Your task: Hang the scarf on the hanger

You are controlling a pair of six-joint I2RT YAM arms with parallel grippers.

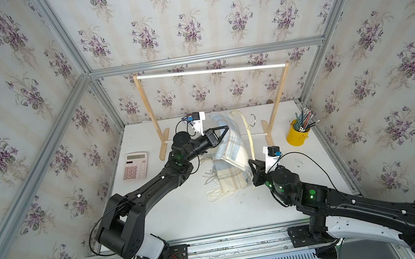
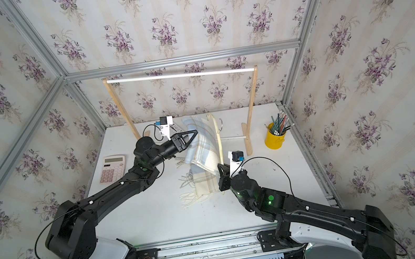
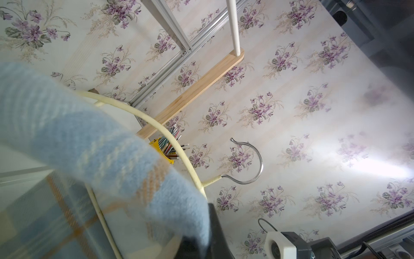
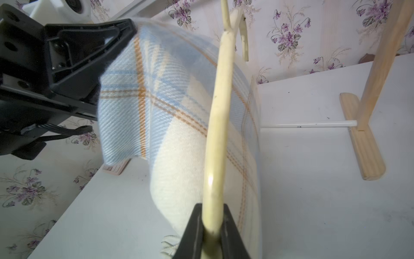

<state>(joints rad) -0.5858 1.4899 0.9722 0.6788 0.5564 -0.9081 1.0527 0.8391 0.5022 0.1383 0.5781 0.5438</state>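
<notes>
Right wrist view: right hand (image 4: 212,209) clamps hanger (image 4: 220,112); raised left hand (image 4: 126,37) pinches scarf (image 4: 174,101).

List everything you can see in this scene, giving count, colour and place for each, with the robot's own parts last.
scarf: one, pale blue and cream plaid, raised mid-table, fringed end on the table
hanger: one, pale wood, metal hook, beside the scarf
rack: one, wood posts, white rods, back of the table
calculator: one, pink, near the left arm
cup: one, yellow, by the rack's right foot
pencils: several, mixed colours, in the cup
table: one, white
left gripper: black, shut on the scarf
right gripper: black, shut on the hanger
</notes>
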